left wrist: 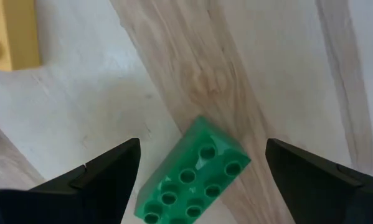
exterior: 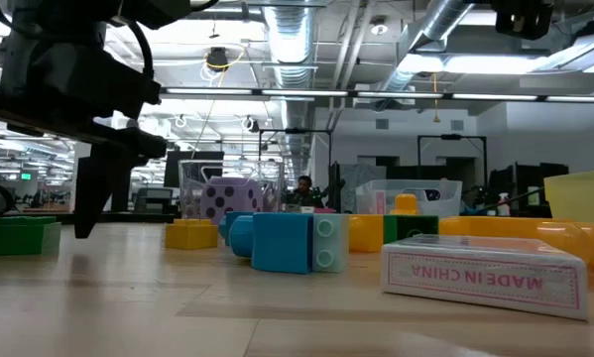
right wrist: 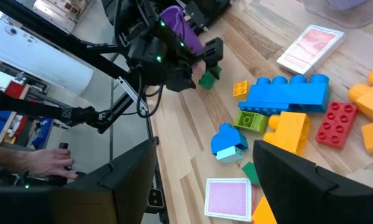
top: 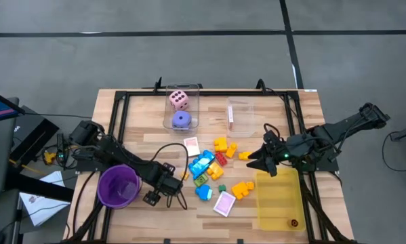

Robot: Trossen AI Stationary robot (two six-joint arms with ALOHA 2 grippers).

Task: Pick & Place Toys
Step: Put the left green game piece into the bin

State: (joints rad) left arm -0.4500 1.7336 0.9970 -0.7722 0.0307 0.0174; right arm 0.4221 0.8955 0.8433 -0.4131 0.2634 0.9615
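Observation:
A green studded brick (left wrist: pixel 192 177) lies flat on the wooden table, with a yellow brick (left wrist: pixel 9 34) farther off. My left gripper (left wrist: pixel 202 144) is open above the green brick, one finger on either side, touching nothing; it also shows in the high view (top: pixel 167 193). My right gripper (top: pixel 258 161) is open and empty at the right edge of the toy pile (top: pixel 213 166). The pile holds blue, red, yellow and orange bricks. A pink-white card (top: pixel 225 203) lies near it.
A purple cup (top: pixel 118 186) stands beside my left arm. A clear box (top: pixel 182 108) at the far side holds a pink and a purple die. A second clear box (top: pixel 240 115) stands right of it. A yellow tray (top: pixel 278 200) sits at the near right.

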